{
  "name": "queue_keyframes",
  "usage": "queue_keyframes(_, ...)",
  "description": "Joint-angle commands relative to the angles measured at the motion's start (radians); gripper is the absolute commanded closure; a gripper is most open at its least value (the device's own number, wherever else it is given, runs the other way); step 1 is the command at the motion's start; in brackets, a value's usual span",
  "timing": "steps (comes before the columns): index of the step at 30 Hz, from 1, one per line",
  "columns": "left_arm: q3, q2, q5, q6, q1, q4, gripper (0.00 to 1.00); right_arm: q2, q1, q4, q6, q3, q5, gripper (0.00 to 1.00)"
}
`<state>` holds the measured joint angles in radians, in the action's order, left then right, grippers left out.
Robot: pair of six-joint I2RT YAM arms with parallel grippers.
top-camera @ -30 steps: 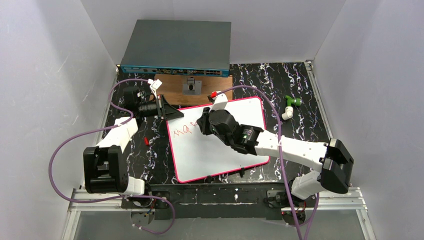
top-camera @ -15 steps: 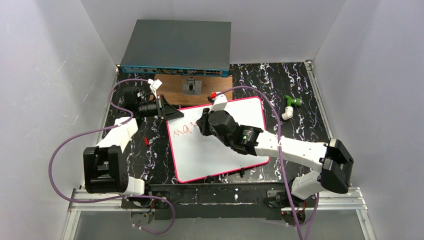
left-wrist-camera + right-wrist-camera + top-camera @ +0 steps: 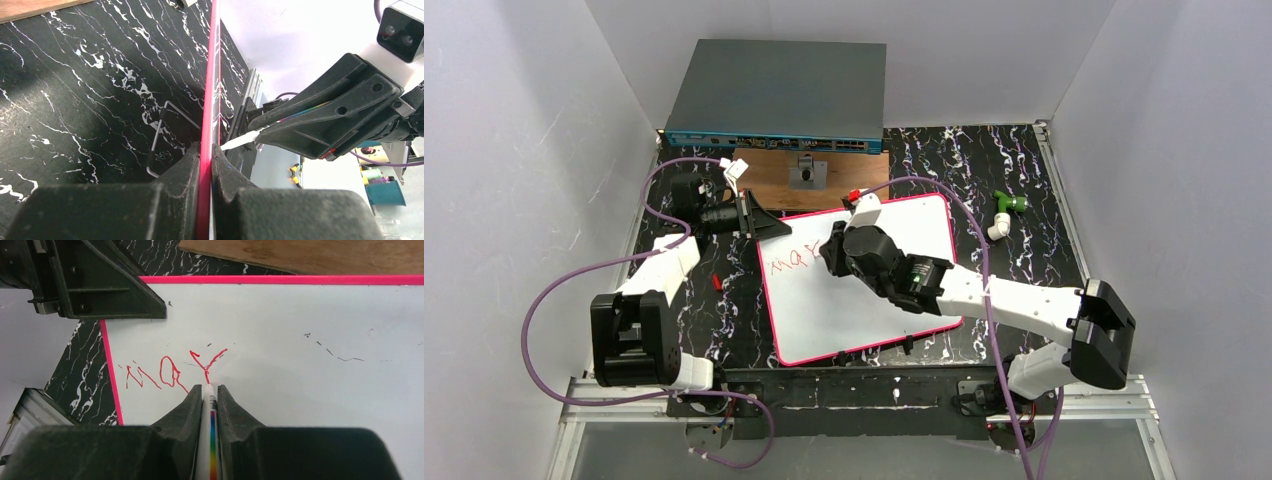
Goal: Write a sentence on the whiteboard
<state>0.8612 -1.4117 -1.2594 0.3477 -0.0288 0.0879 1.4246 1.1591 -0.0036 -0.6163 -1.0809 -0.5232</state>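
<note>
Over on the black marbled table (image 3: 984, 160), the whiteboard (image 3: 864, 300) is propped up at a tilt in the middle, w/ its long axis running left-right and slightly slanted, the right end a bit farther from the arm bases. Its small black clips sit on the near long edge. Vs. a sec ago, the right gripper (image 3: 834, 250) has slid a touch down the board. The red sentence (image 3: 786, 262) has gained a letter: approx. three wobbly characters now, up near the far-left corner, running along the long axis toward the right. From the right wrist view, the right gripper (image 3: 209, 390) is clenched on a white marker (image 3: 210, 430) w/ a rainbow stripe, its tip touching the whiteboard (image 3: 300, 330) at the foot of the last stroke of the sentence (image 3: 172, 371). The left gripper (image 3: 759, 225) hasn't budged. Its fingers (image 3: 192, 165) are pinched tight on the pink rim of the whiteboard (image 3: 207, 100) at that far-left corner, seen edge-on.
</note>
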Motion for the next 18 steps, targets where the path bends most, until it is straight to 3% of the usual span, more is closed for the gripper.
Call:
queue_keyframes(1,0.013,0.031,0.136,-0.122,0.012,0.016,1.00,-0.024,0.006,-0.037,-0.012,0.031,-0.026,0.99)
queue_keyframes(10,0.012,0.036,0.138,-0.127,0.010,0.011,1.00,-0.047,0.029,-0.059,-0.019,0.038,-0.046,0.99)
queue_keyframes(18,0.015,0.033,0.140,-0.131,0.011,0.006,1.00,-0.147,0.061,-0.062,0.161,-0.180,-0.032,0.99)
